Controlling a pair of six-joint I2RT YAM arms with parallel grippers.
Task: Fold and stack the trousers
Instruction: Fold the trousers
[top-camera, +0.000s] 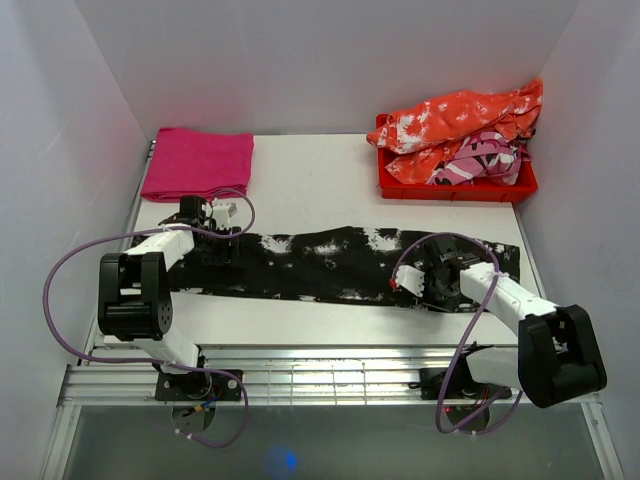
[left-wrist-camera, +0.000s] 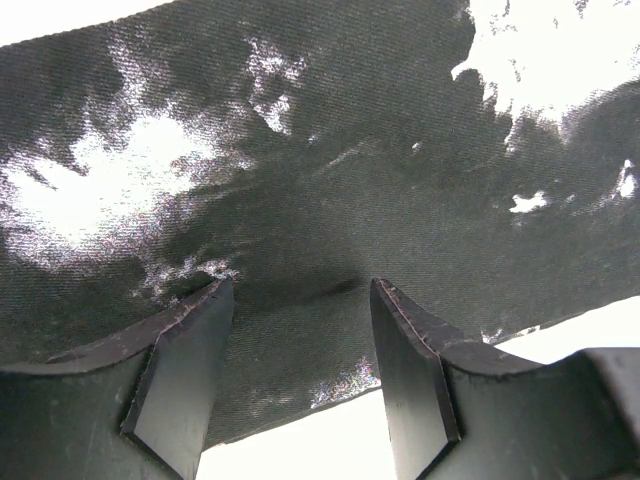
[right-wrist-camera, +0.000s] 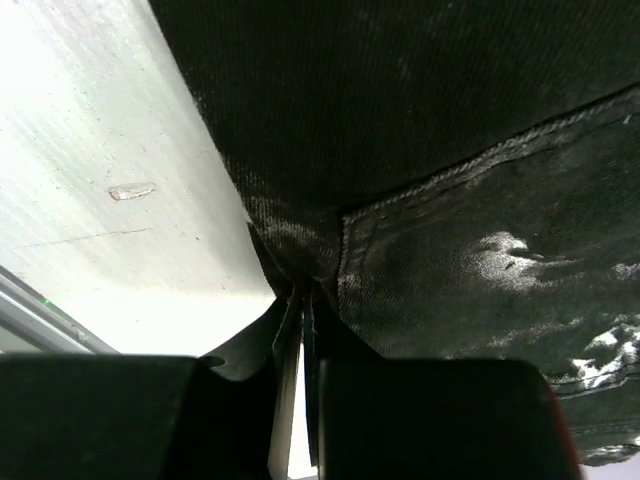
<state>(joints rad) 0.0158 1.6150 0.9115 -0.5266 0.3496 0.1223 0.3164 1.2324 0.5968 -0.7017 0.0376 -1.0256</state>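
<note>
Top external view: the trousers (top-camera: 340, 262) lie flat in one long band across the table (top-camera: 320, 185), running from the left claw (top-camera: 207, 228) to the right claw (top-camera: 432, 280). Each claw sits low over one end of the band.

Left claw:
- Left wrist view shows the left claw (left-wrist-camera: 300, 290) with its two fingers (left-wrist-camera: 180, 380) set well apart.
- Both tips rest on the cloth. Fabric spans the gap between them, with a slight crease at the inner side of the far finger.
- Nothing is pinched. The near edge of the trousers (left-wrist-camera: 330, 150) runs just below the tips, and white table shows beneath it.

Right claw:
- Right wrist view shows the right claw (right-wrist-camera: 303, 300) with its fingers pressed together, only a thin slit between them.
- The near edge of the trousers (right-wrist-camera: 430, 120) is clamped in that slit, and the cloth spreads up and away from the tips.
- A stitched seam (right-wrist-camera: 470, 165) runs off to the right of the tips. Bare table lies to their left.

Surroundings:
- A folded magenta cloth (top-camera: 198, 163) lies beyond the left claw, near but apart from the trousers.
- A red tray (top-camera: 455, 187) stands beyond the right claw, well apart. It holds an orange-and-white garment (top-camera: 460, 115) and a pink patterned one (top-camera: 480, 160).
</note>
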